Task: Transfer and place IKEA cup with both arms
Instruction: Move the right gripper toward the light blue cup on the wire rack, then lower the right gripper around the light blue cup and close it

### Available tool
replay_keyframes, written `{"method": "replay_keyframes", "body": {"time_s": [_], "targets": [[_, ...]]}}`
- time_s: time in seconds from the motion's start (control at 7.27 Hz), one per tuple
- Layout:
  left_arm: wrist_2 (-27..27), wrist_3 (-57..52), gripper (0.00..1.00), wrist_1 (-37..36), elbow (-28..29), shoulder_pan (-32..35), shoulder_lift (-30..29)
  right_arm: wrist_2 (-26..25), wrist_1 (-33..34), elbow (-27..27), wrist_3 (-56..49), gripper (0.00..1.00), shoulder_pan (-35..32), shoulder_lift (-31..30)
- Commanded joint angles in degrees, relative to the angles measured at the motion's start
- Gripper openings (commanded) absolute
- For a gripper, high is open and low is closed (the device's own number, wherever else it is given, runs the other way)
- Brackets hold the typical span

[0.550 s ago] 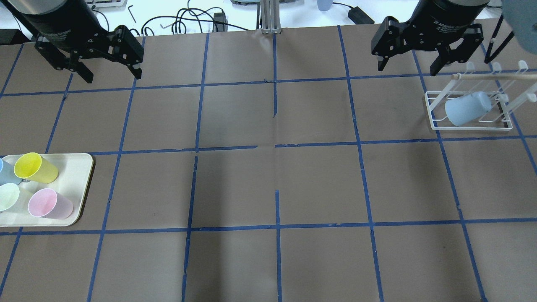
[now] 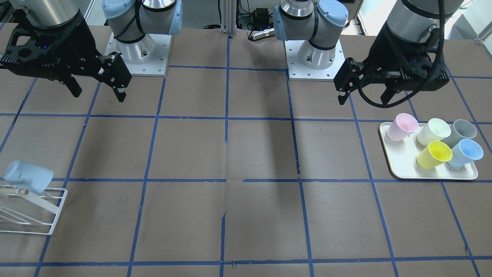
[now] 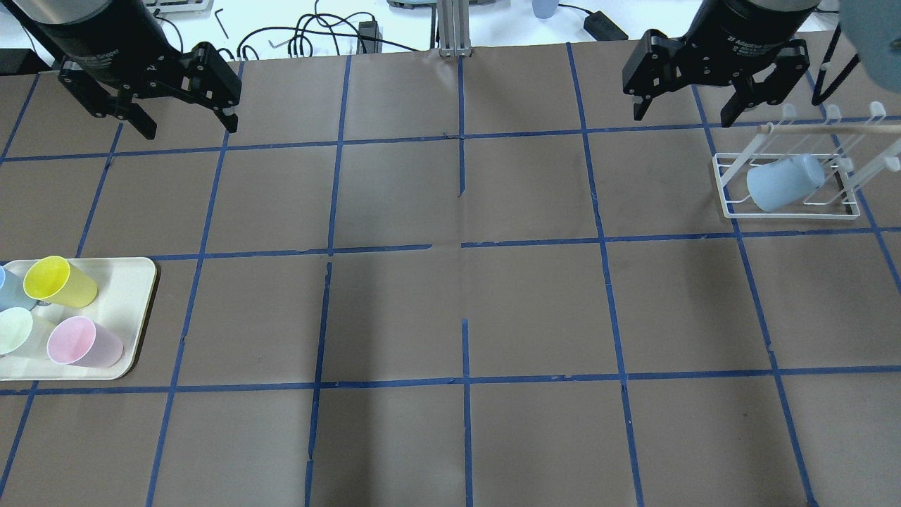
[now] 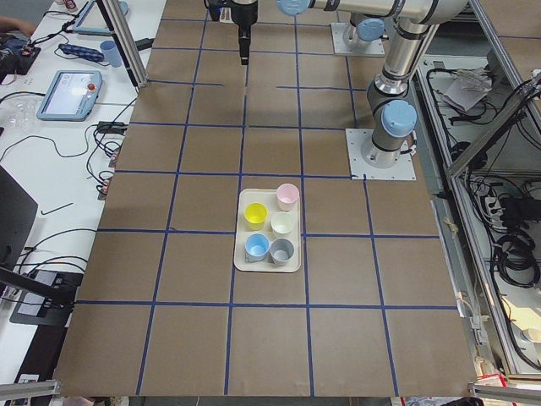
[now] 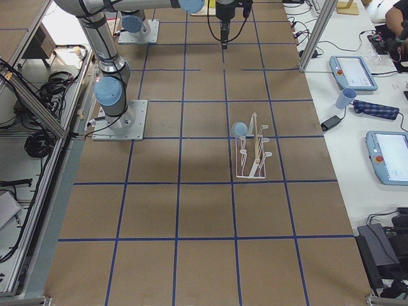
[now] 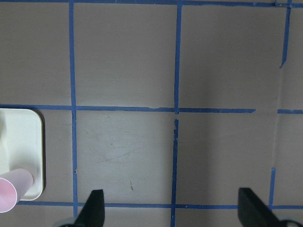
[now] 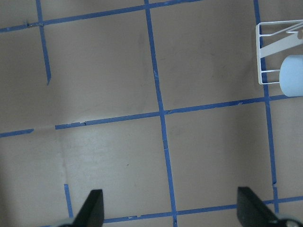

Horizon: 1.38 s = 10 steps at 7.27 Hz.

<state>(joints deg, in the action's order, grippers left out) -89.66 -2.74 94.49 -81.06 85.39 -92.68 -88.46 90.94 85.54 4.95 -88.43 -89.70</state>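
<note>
Both claws hang wide open and empty, the left claw (image 3: 190,121) far from the cup (image 3: 783,183), which leans on the rack (image 3: 809,215) below and beside the right claw (image 3: 684,115), so a crooked grab might jam it on a peg.

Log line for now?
left gripper open, empty | right gripper open, empty | pale blue cup tilted on white rack | five cups on tray
</note>
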Motion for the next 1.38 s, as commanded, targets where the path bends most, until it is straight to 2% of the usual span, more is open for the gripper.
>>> {"method": "replay_keyframes", "body": {"time_s": [0.0, 0.28, 0.55, 0.83, 0.96, 1.24], "targets": [[0.0, -0.1, 1.0, 0.0, 0.0, 0.0, 0.1, -0.1, 0.5, 0.6, -9.5, 1.0, 3.2, 0.4], [0.2, -0.1, 1.0, -0.3, 0.0, -0.7, -0.1, 0.7, -0.1, 1.1, -22.2, 1.0, 12.8, 0.5], [1.5, -0.1, 1.0, -0.4, -0.1, -0.6, 0.1, 0.3, 1.6, 6.2, -45.7, 0.99, 17.3, 0.5], [1.4, -0.1, 1.0, -0.4, -0.1, -0.6, 0.1, 0.1, 10.8, 11.7, -66.0, 1.0, 21.2, 0.5], [1.4, -0.1, 1.0, -0.4, -0.1, -0.6, 0.1, 0.7, 14.2, 13.8, -72.6, 1.0, 23.7, 1.2], [1.5, -0.1, 1.0, -0.4, -0.1, -0.7, 0.1, 3.8, 21.3, 15.7, -89.1, 1.0, 28.9, 5.0]]}}
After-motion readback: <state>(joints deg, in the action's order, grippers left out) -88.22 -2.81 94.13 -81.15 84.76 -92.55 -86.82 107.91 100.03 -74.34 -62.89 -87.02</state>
